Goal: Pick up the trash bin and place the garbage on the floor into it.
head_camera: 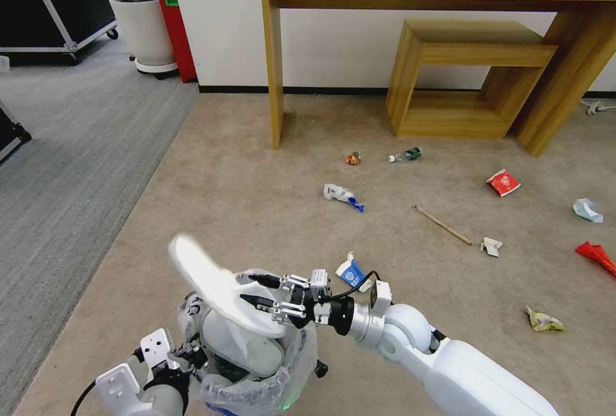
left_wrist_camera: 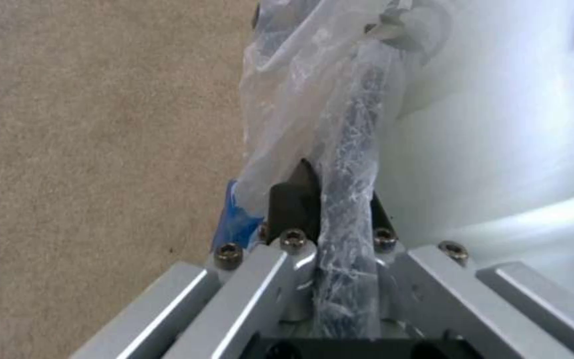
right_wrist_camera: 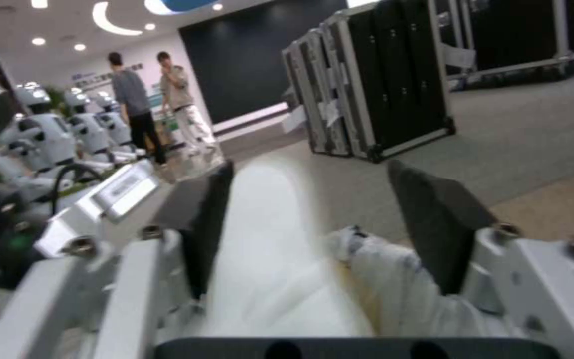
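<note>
The trash bin point(head_camera: 292, 374), dark with a crinkly plastic liner, hangs low in front of me. My left gripper point(head_camera: 186, 355) is shut on the trash bin's rim point(left_wrist_camera: 350, 149), liner and all. A white slipper point(head_camera: 247, 342) lies inside it. My right gripper point(head_camera: 255, 293) hovers over the bin's mouth, open, with a second white slipper point(head_camera: 205, 275) blurred between its spread fingers point(right_wrist_camera: 433, 224). More garbage lies on the beige floor point(head_camera: 256, 210): a white-and-blue wrapper point(head_camera: 342, 196), a small bottle point(head_camera: 405, 155), a wooden stick point(head_camera: 442, 224), a red packet point(head_camera: 504, 182) and a blue-and-white carton point(head_camera: 351, 271).
A wooden desk point(head_camera: 274, 56) and a low wooden stool point(head_camera: 462, 76) stand against the far wall. Grey ribbed carpet point(head_camera: 70, 165) runs along the left, with a white planter point(head_camera: 144, 34) and a red box point(head_camera: 174, 27) behind it. More scraps point(head_camera: 543, 320) lie to the right.
</note>
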You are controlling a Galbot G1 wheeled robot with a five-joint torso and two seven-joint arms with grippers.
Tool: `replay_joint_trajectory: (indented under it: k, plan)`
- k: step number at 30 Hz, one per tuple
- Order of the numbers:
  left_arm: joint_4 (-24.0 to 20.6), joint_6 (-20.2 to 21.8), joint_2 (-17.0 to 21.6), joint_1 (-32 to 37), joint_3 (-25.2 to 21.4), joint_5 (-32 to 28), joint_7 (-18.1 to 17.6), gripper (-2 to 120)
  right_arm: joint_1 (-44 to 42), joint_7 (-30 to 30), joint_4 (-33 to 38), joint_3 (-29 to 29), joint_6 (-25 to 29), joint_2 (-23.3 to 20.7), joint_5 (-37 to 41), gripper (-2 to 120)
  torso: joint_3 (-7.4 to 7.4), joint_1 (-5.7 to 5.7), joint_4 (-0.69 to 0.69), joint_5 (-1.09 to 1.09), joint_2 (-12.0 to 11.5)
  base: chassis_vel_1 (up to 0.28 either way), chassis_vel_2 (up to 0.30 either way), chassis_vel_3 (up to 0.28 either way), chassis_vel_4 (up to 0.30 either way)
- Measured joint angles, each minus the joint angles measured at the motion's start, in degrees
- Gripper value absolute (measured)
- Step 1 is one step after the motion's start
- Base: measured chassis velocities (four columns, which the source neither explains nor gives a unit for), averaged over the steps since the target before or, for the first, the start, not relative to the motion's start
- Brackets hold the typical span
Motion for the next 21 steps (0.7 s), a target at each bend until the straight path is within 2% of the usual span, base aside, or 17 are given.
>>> replay_joint_trajectory:
  k: [1,2,4,5,6,10,12,13,14,16,17,20,21]
  plan:
    - [0.00,0.00,0.00,0.00,0.00,0.00,0.00,0,0.00,0.00,0.00,0.00,0.00,0.00,0.00,63,0.00,0.00,0.00,0.00,0.00,0.000,0.000,0.000,0.000]
    - [0.00,-0.06,-0.13,0.08,0.24,0.33,0.05,0,0.25,1.33,0.00,-0.09,-0.02,0.00,0.05,71,0.00,0.00,0.00,0.00,0.00,0.000,0.000,0.000,0.000]
    - [0.00,-0.16,-0.43,0.11,0.61,0.80,0.10,0,0.67,3.51,0.03,-0.25,-0.04,-0.07,0.09,80,0.00,0.00,0.00,0.00,0.00,0.000,0.000,0.000,0.000]
    - [0.00,-0.16,-0.43,0.11,0.61,0.80,0.10,0,0.67,3.51,0.03,-0.25,-0.04,-0.07,0.09,80,0.00,0.00,0.00,0.00,0.00,0.000,0.000,0.000,0.000]
    - [0.01,-0.19,-0.53,0.12,0.70,0.91,0.11,0,0.88,4.40,0.21,-0.30,-0.05,-0.21,0.26,86,0.00,0.00,0.00,0.00,0.00,0.000,0.000,0.000,0.000]
    - [0.01,-0.20,-0.48,0.09,0.62,0.82,0.15,0,1.78,6.76,1.05,0.35,-0.09,-0.59,0.98,96,0.00,0.00,0.00,0.00,0.00,0.000,0.000,0.000,0.000]
    - [0.01,-0.25,-0.24,-0.06,0.20,0.56,0.16,0,2.65,9.42,1.68,1.61,-0.47,-0.75,1.33,99,0.00,0.00,0.00,0.00,0.00,0.000,0.000,0.000,0.000]
    - [0.01,-0.31,0.05,-0.19,-0.31,0.49,0.27,0,3.94,13.30,2.37,3.58,-2.06,-0.96,2.18,100,0.00,0.00,0.00,0.01,0.00,0.000,0.000,0.000,0.000]
    - [0.01,-0.31,0.05,-0.19,-0.31,0.49,0.27,0,3.94,13.30,2.37,3.58,-2.06,-0.96,2.18,100,0.00,0.00,0.00,0.01,0.00,0.000,0.000,0.000,0.000]
    - [0.01,-0.31,0.26,-0.27,-0.91,1.12,0.91,0,5.68,18.81,3.08,6.70,-4.48,-1.38,2.69,100,0.00,0.00,0.01,-0.02,0.00,0.000,0.000,0.000,0.000]
    - [0.01,-0.31,0.26,-0.27,-0.91,1.12,0.91,0,5.68,18.81,3.08,6.70,-4.48,-1.38,2.69,100,0.00,0.00,0.01,-0.02,0.00,0.000,0.000,0.000,0.000]
    - [0.01,-0.26,0.93,-0.67,-1.99,3.27,1.89,0,6.27,26.93,3.66,11.74,-6.81,-2.20,1.93,100,0.01,0.00,0.01,-0.01,0.00,0.000,0.000,0.000,0.000]
    - [0.01,-0.26,0.93,-0.67,-1.99,3.27,1.89,0,6.27,26.93,3.66,11.74,-6.81,-2.20,1.93,100,0.01,0.00,0.01,-0.01,0.00,0.000,0.000,0.000,0.000]
